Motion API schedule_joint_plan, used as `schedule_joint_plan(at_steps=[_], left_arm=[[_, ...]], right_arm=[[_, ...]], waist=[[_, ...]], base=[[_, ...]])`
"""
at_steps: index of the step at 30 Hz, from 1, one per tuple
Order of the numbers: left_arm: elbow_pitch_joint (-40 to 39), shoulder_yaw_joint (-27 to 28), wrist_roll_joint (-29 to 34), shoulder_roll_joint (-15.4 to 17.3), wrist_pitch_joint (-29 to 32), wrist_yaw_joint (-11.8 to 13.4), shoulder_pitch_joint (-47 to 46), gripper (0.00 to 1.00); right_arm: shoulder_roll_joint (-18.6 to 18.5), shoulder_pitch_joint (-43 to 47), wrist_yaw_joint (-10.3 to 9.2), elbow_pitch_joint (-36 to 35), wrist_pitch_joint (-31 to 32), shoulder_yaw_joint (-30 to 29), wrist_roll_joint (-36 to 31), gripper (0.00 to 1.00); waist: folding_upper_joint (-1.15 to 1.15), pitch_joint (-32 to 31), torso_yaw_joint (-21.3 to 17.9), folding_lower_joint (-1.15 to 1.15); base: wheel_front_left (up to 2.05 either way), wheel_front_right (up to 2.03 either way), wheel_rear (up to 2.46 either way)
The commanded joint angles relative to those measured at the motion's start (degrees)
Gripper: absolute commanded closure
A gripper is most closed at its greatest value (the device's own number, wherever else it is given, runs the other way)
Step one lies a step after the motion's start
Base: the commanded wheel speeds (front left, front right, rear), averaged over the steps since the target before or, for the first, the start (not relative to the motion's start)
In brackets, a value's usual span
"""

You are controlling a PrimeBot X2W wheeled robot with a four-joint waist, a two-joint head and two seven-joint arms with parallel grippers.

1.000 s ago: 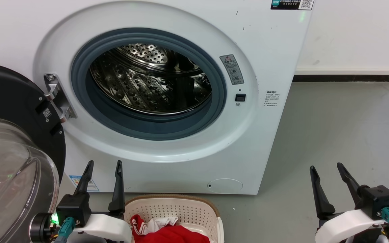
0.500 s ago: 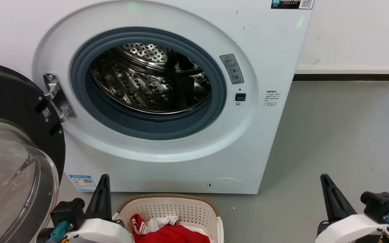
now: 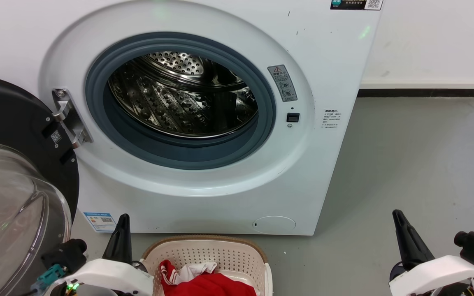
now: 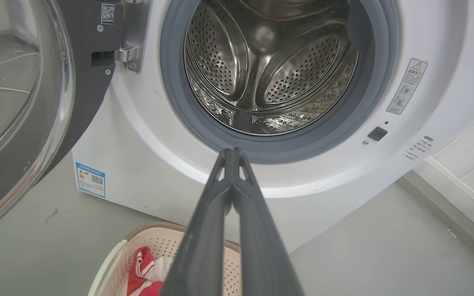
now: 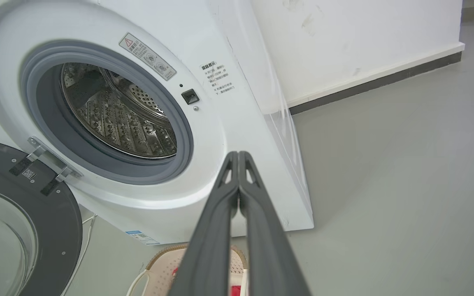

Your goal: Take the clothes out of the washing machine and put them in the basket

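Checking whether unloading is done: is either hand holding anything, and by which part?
Nothing is held. The left hand and the right hand are both shut on nothing; the clothes lie in the basket.

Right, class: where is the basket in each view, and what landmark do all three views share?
Head view: basket at bottom centre, in front of the washing machine.
Left wrist view: basket at the bottom, left of centre, partly behind the left claw.
Right wrist view: basket at the bottom edge, left of centre, partly behind the right claw.
Shared landmark: the grey door ring.
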Motion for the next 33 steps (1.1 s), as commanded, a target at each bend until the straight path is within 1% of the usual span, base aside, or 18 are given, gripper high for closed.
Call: schedule_joint_plan(at_steps=[1,15,33], left_arm=[[-0.5,0.7,-2.0,0.0,0.4,-0.6,-2.0,1.0],[0.9,3.0,-13.3,-1.1,2.8,-2.8,-3.1,1.0],[2.3,5.6,-25.6,-2.5,5.7,-5.2,-4.2,1.0]], right_arm=[[-0.4,-2.2,0.0,-0.4,0.2,-0.2,2.4,1.0],[-0.6,-3.7,0.0,1.7,1.1,-0.8,15.3,1.0],[-0.7,-5.5,-0.01,4.0,2.2,-1.5,29.2,1.0]], waist=[[0.0,0.0,0.0,0.0],[0.0,0.2,-0.1,0.0],[0.0,0.5,-0.2,0.0]], base=[[0.0,0.0,0.0],[0.0,0.0,0.0],[0.0,0.0,0.0]])
